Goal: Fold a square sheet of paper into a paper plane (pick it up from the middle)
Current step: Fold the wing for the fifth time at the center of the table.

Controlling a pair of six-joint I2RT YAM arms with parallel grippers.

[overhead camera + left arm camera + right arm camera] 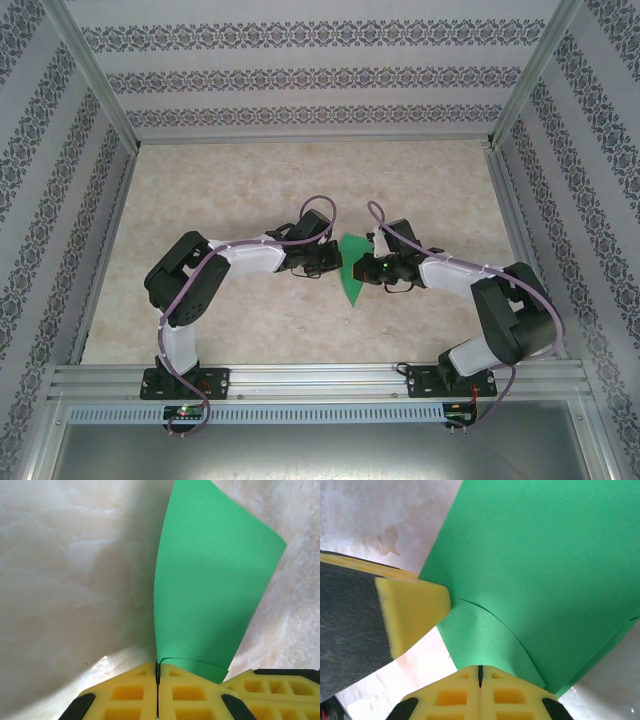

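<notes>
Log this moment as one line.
left gripper: shut on green paper | right gripper: shut on green paper | green paper: folded, pinched from both sides

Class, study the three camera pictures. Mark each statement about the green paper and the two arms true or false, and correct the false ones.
1. The left tool is shut on the green paper. True.
2. The right tool hangs open, well away from the paper. False: it is shut on the paper too, close beside the left tool.
3. In the top view, the paper narrows to a point towards the arms' bases. True.
4. A second, blue sheet lies on the table. False: the one sheet seen is green, held between the two tools.
</notes>
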